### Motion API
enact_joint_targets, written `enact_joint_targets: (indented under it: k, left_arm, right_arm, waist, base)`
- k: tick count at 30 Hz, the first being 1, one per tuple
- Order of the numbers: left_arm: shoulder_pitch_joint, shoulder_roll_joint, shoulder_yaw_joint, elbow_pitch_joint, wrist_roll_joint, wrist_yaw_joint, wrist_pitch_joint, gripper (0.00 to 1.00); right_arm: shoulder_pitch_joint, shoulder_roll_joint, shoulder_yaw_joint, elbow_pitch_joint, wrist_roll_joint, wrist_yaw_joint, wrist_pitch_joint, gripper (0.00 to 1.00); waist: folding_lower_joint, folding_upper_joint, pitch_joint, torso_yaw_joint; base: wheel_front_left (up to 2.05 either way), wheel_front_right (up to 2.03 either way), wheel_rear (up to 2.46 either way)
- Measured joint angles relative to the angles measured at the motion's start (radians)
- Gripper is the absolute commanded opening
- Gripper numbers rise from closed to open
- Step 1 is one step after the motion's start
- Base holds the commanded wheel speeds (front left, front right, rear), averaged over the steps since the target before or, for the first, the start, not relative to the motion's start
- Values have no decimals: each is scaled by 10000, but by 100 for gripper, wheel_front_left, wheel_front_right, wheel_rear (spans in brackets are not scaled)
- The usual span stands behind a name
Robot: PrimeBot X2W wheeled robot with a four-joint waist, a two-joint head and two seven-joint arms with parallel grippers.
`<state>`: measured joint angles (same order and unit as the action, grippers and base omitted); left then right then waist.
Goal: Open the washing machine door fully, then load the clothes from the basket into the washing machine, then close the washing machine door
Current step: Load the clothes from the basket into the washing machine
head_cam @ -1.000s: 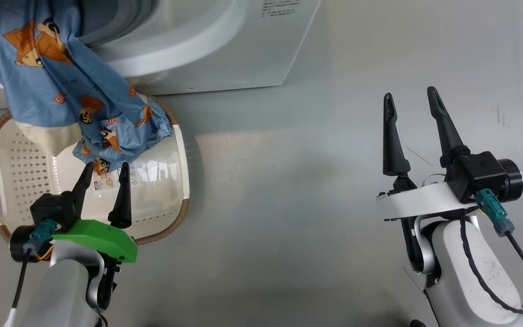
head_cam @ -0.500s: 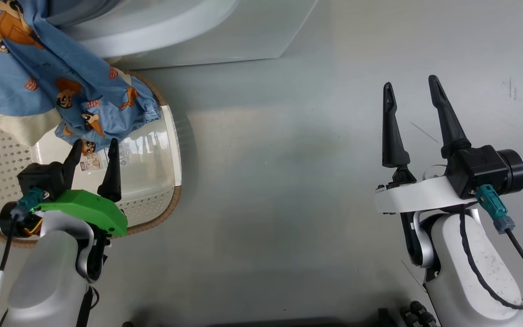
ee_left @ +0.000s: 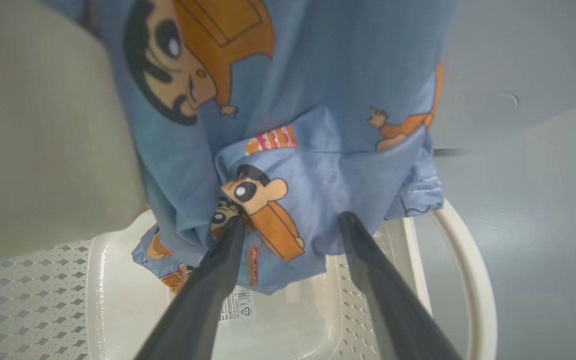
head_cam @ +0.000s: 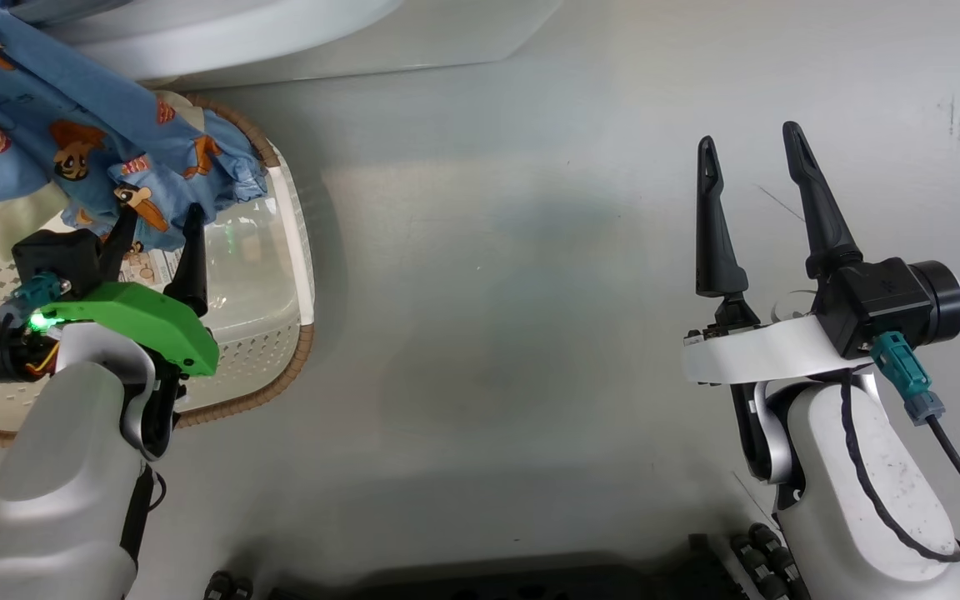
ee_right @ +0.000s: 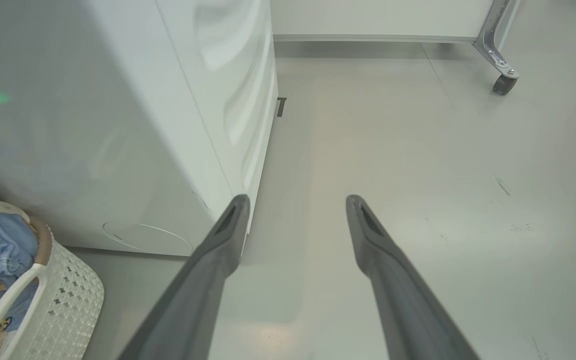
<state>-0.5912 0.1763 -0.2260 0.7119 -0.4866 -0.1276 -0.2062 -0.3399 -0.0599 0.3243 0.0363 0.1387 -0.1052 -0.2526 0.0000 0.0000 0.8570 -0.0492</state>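
The clothes [head_cam: 47,142] hang at upper left by the machine [head_cam: 238,33], tail in the basket [head_cam: 292,250]: loading step, I'd say. Now the left gripper [head_cam: 160,210] is spread, tips at the dangling fold, and the right gripper [head_cam: 748,135] is spread and empty. Next up: pinch that fold and lift it in.

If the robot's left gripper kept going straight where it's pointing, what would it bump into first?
Most likely the clothes: the blue fabric hangs right in front of the open left gripper, above the basket.

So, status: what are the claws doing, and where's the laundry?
Left gripper open, tips at the clothes. Clothes drape into basket. Right gripper open, empty, over floor. Nothing blocking.
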Motion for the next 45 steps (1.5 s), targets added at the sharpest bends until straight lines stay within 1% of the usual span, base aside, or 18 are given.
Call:
enact_joint_targets:
  k: [2, 9, 13, 18, 19, 20, 24, 31, 38, 39, 40, 41, 42, 45]
  left_arm:
    - [-167, 12, -111, 182, -36, 0, 111, 100]
    - [-651, 173, -82, 729, -476, 0, 217, 100]
    - [-1001, 176, -13, 988, -721, 0, 205, 100]
    - [-1356, 90, 374, 1292, -1446, 0, 205, 100]
    - [-1525, 77, 491, 1417, -1797, 0, 207, 100]
    - [-1598, 65, 575, 1469, -1923, 0, 222, 100]
    - [-1842, 77, 642, 1572, -2431, 0, 433, 100]
    - [-1998, 368, 510, 1881, -2591, 0, 807, 100]
    - [-2380, 531, 236, 1887, -2642, 0, 826, 100]
    - [-2422, 539, 205, 1885, -2669, 0, 871, 62]
    - [-2457, 545, 144, 1883, -2732, 0, 907, 38]
    - [-2486, 541, 65, 1868, -2815, 0, 909, 4]
    - [-2502, 537, -6, 1856, -2897, 0, 909, 0]
    - [-2501, 529, -215, 1822, -2947, 0, 901, 0]
  right_arm:
    - [-2, 2, 2, -12, 0, -23, 0, 100]
    - [-29, 2, 38, -111, -2, -35, 0, 100]
    - [-56, 0, -12, -132, -2, -104, -2, 100]
    - [-58, 2, 13, -130, -2, -104, -2, 100]
    - [-58, 2, 21, -130, -2, -104, 0, 100]
    - [-59, 2, 23, -132, -2, -104, 0, 100]
    - [-59, 4, 42, -132, -2, -105, -2, 100]
    - [-58, 4, 71, -144, -2, -117, -2, 100]
    - [-46, 4, 79, -190, -2, -119, -2, 100]
    - [-46, 4, 79, -196, -2, -119, 0, 100]
    - [-46, 4, 79, -199, -2, -121, 0, 100]
    - [-47, 4, 79, -199, -2, -121, 0, 100]
    - [-48, 4, 79, -199, -2, -121, -2, 100]
    - [-59, 4, 59, -215, -2, -127, 0, 100]
  waist:
    - [0, 0, 106, -25]
    - [0, 0, 458, -98]
    - [0, 0, 590, -113]
    - [0, 0, 620, -113]
    - [0, 0, 617, -128]
    - [0, 0, 614, -140]
    - [0, 0, 597, -200]
    - [0, 0, 579, -323]
    - [0, 0, 622, -407]
    - [0, 0, 629, -413]
    - [0, 0, 636, -417]
    - [0, 0, 642, -418]
    - [0, 0, 643, -417]
    - [0, 0, 632, -400]
  base:
    - [0, 0, 0]
    - [0, 0, 0]
    - [0, 0, 0]
    - [0, 0, 0]
    - [0, 0, 0]
    - [0, 0, 0]
    - [0, 0, 0]
    - [0, 0, 0]
    - [0, 0, 0]
    - [0, 0, 0]
    - [0, 0, 0]
    - [0, 0, 0]
    - [0, 0, 0]
    - [0, 0, 0]
